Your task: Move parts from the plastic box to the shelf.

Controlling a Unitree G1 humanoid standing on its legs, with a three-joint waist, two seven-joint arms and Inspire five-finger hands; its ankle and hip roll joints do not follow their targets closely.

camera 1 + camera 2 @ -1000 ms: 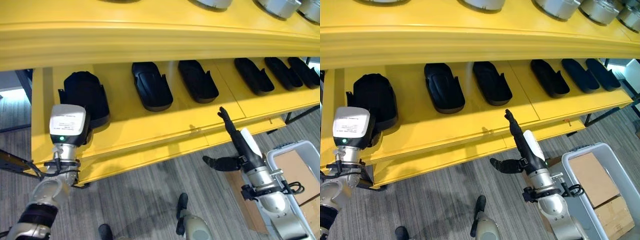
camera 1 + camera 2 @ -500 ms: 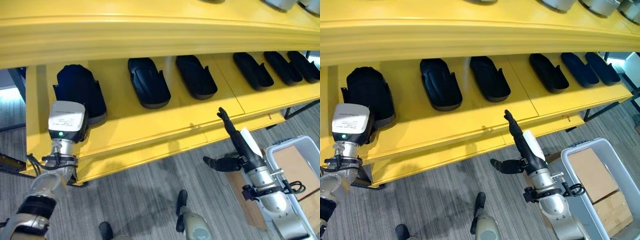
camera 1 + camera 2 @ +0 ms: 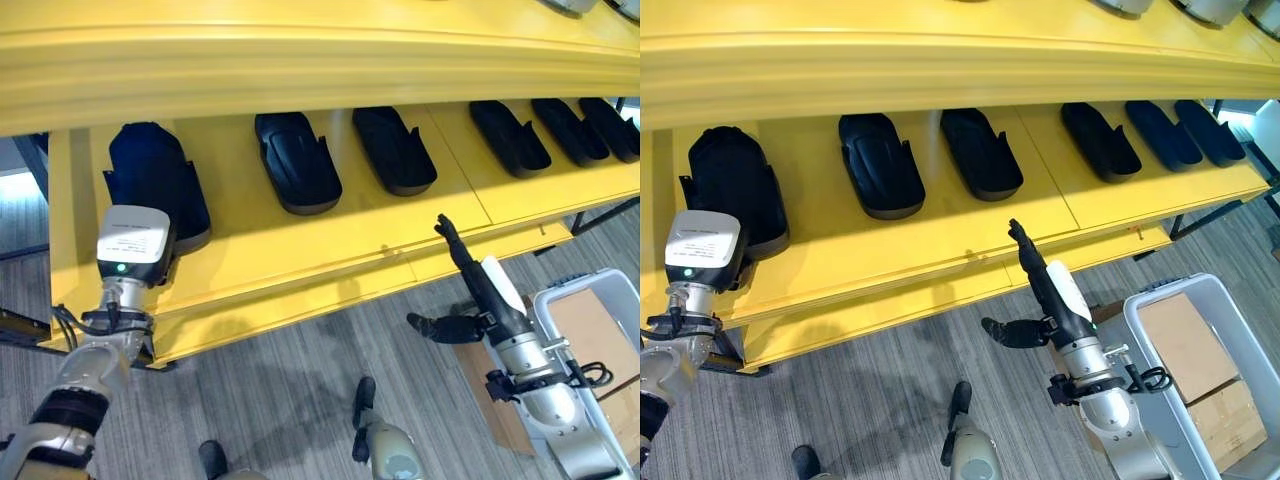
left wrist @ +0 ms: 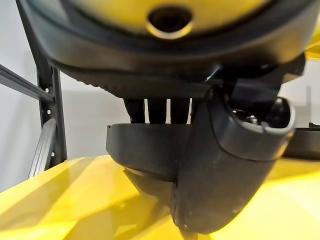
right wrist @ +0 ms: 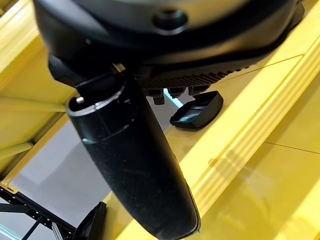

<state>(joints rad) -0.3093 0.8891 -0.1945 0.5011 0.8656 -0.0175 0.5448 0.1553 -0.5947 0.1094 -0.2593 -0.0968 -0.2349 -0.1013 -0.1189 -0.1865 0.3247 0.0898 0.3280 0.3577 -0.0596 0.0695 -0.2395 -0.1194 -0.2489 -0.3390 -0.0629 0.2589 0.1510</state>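
Entry 1, the view: since a second ago we log the whole scene sitting slightly higher and further left. This is a shift of the camera, not of the things.

Entry 2, black moulded plastic part [image 3: 150,180] at the left end of the yellow metal shelf [image 3: 300,250], being let go by the left hand [image 4: 225,165]: we record it a shade deeper on the shelf and nearer the shelf's left end. Its gap to the neighbouring black part [image 3: 297,162] is a little wider than before.

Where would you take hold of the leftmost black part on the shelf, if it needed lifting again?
Probably by the near end of the leftmost black part, from the shelf's open front: it lies lengthwise front to back, and the left hand is there already.
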